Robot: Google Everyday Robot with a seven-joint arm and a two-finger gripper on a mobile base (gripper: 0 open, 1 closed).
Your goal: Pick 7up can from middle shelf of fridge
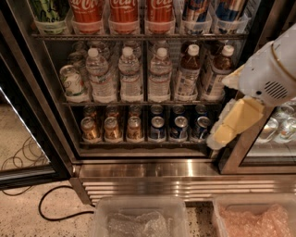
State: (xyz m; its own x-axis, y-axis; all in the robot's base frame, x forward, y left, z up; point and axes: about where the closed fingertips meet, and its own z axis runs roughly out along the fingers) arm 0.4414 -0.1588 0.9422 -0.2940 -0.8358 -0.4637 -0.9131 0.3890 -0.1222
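Note:
The fridge (152,171) stands open in front of me. The 7up can (71,83), pale silver with green markings, stands tilted at the far left of the middle shelf (138,103), beside the water bottles (129,74). My gripper (221,136) is a yellowish part hanging from the white arm (270,69) at the right. It sits in front of the fridge's right frame at the height of the lower shelf, far right of the 7up can and apart from it.
Brown drink bottles (187,74) fill the right of the middle shelf. Red Coca-Cola cans (122,11) stand above. Gold-brown cans (111,129) and blue cans (178,128) stand below. Two plastic bins (138,220) sit at the bottom. A black cable (51,210) lies on the floor at left.

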